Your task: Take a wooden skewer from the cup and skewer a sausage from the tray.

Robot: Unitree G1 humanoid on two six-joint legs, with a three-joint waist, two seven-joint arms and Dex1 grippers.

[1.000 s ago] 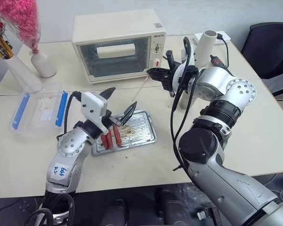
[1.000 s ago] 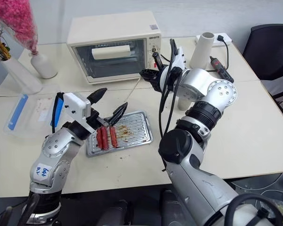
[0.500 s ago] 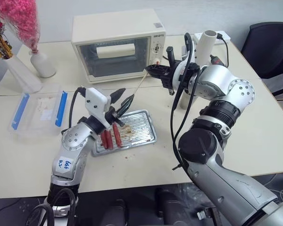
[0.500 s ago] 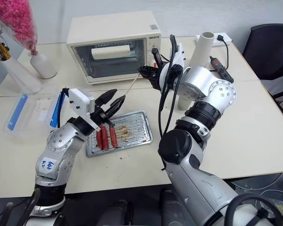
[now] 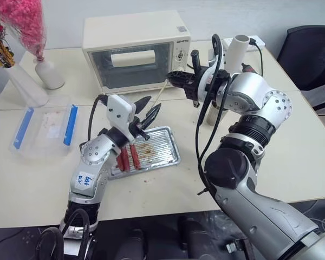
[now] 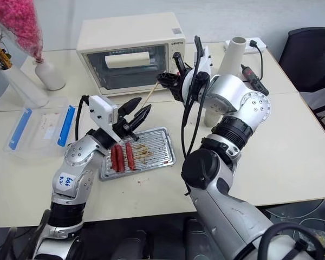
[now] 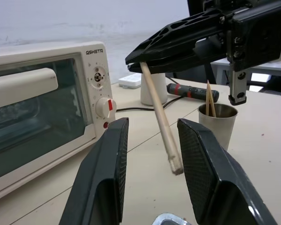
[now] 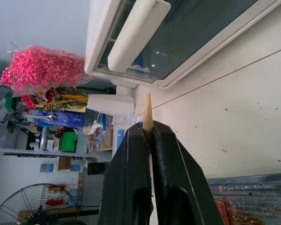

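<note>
The right gripper (image 6: 163, 80), clamped on 1 thin pale wooden skewer (image 7: 160, 125), angles it down between the left gripper's (image 7: 152, 176) parted fingers, apparently for a handover above the shiny ribbed silver tray (image 5: 163, 147).

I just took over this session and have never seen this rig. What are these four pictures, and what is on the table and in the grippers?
It is a two-armed humanoid robot. Two pictures look down from its head; the other two look along each wrist's black fingers. On the pale table lie a shiny silver ribbed tray with reddish-brown sausages, a cream toaster oven, a clear plastic box with blue clips and a small grey-beige cup of sticks. The right gripper is shut on a thin pale wooden skewer. The left gripper is open, empty, its fingers either side of the skewer's lower end.
</note>
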